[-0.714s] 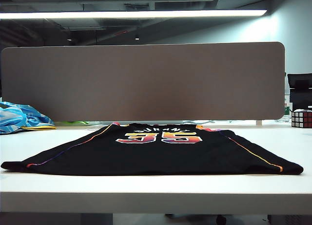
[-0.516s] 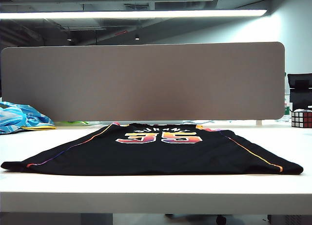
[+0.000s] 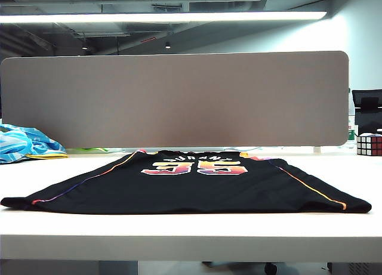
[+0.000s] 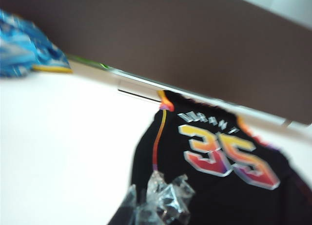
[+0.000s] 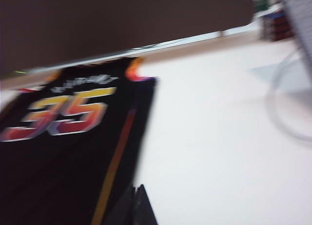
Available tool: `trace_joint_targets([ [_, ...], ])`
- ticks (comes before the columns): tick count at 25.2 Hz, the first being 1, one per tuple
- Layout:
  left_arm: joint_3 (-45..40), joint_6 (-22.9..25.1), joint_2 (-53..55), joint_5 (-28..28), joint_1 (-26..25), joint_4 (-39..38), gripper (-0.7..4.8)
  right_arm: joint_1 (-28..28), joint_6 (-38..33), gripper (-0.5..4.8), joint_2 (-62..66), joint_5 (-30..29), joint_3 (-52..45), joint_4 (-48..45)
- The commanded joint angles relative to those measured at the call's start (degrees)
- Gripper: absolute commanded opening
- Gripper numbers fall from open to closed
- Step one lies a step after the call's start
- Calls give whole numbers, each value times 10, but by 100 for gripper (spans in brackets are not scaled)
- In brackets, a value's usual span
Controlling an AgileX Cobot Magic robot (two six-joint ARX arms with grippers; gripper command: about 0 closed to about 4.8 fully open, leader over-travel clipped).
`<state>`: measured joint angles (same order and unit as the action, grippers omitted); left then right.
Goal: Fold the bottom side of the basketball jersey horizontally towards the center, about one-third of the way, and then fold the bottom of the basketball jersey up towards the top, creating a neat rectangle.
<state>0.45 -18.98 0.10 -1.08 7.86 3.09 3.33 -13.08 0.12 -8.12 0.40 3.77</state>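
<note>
The black basketball jersey (image 3: 191, 188) lies flat on the white table (image 3: 191, 234), its number 35 and lettering facing up and its wide hem along the near edge. Neither gripper shows in the exterior view. In the blurred left wrist view, my left gripper (image 4: 158, 203), its tips wrapped in clear tape, hangs over the jersey (image 4: 219, 186) by the orange side piping, shut and empty. In the right wrist view, my right gripper (image 5: 136, 205) has its dark tips pressed together, shut on nothing, at the other side edge of the jersey (image 5: 58, 156).
A light blue-and-white cloth (image 3: 24, 144) is bunched at the back left of the table. A Rubik's cube (image 3: 369, 145) stands at the back right. A tall brown divider panel (image 3: 179, 99) closes off the far side. Bare white tabletop flanks the jersey.
</note>
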Motion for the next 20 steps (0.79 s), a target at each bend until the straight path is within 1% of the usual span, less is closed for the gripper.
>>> trace_joint_targets([
  [1, 37, -74, 3, 11, -1, -68, -5, -1, -57, -9, 1, -77, 0, -6],
  [3, 66, -61, 24, 12, -1, -115, -5, -2, -62, -9, 1, -73, 12, 13],
  [5, 94, -54, 70, 13, -1, -127, -6, -2, -62, -9, 6, -71, 28, 22],
  [7, 113, -55, 120, 14, -1, -114, -6, -3, -62, -9, 19, -71, 43, 23],
  [9, 132, -55, 179, 28, -1, -102, -6, -3, -62, -9, 38, -71, 60, 30],
  [12, 160, -54, 280, 68, -1, -91, -6, -3, -62, -9, 88, -71, 87, 49],
  [14, 177, -54, 353, 97, -1, -71, -6, -3, -62, -9, 126, -71, 104, 63],
  [17, 203, -54, 462, 126, -1, -28, -6, -3, -57, -9, 213, -77, 142, 86],
  [19, 229, -49, 535, 129, -1, -13, -6, -2, -45, -9, 301, -104, 175, 96],
  [20, 236, -47, 552, 129, -1, -10, -6, -2, -44, -9, 328, -113, 186, 102],
])
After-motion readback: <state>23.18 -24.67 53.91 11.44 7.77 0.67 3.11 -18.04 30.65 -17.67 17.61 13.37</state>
